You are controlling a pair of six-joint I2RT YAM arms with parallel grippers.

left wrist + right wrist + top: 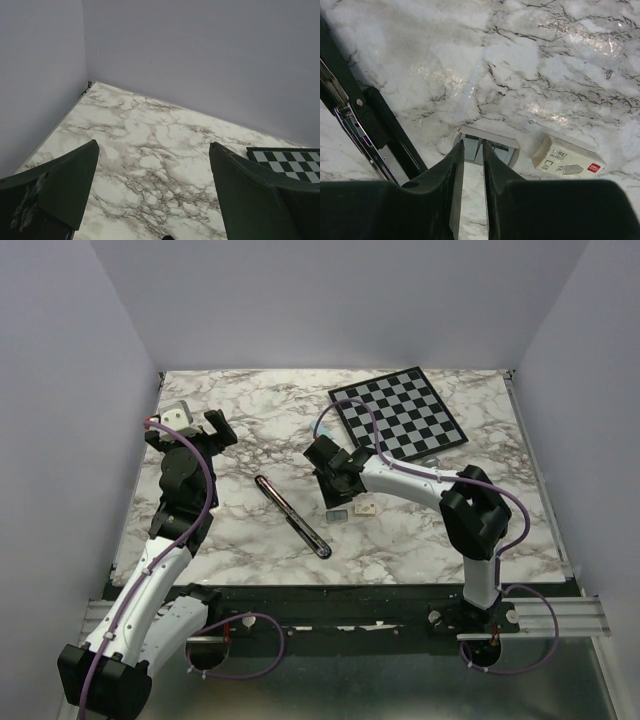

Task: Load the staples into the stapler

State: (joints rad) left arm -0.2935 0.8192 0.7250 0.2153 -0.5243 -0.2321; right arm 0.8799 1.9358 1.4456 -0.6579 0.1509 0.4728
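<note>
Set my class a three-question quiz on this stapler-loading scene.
1. True or false: the stapler lies opened out on the table.
2. Which lies nearest the staples? A: the chessboard. B: the small cream box. C: the back wall.
3. Fill in: the left fingers stand wide ____, with nothing between them.
Key: 1 true; 2 B; 3 open.
</note>
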